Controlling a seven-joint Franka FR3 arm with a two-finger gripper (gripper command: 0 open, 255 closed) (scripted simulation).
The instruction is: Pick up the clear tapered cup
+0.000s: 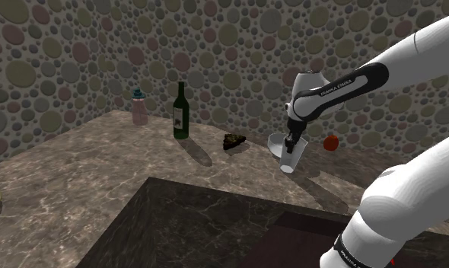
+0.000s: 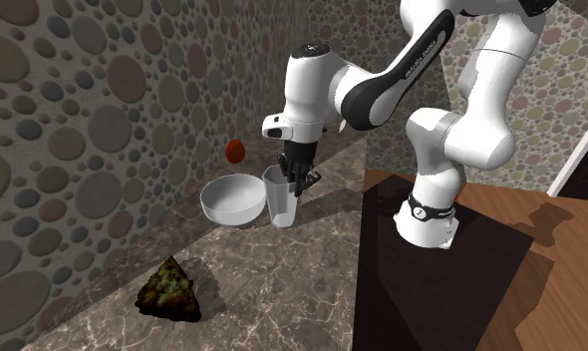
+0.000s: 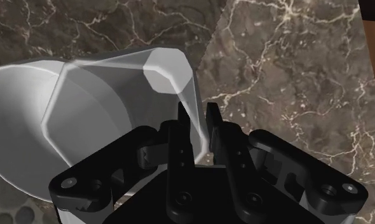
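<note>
Lifting should be kept vertical and slow, since the pale tapered cup (image 2: 279, 205) is clasped by one wall in the narrowed gripper (image 2: 299, 186), just beside the white bowl (image 2: 229, 205).

Arm (image 1: 413, 53), white, dark joints: rises from 4 o'clock in the shoulder view, forearm running toward 9 o'clock. Gripper (image 1: 294, 145), black: pointing down, fingers pinching cup (image 1: 290, 161) wall.
</note>
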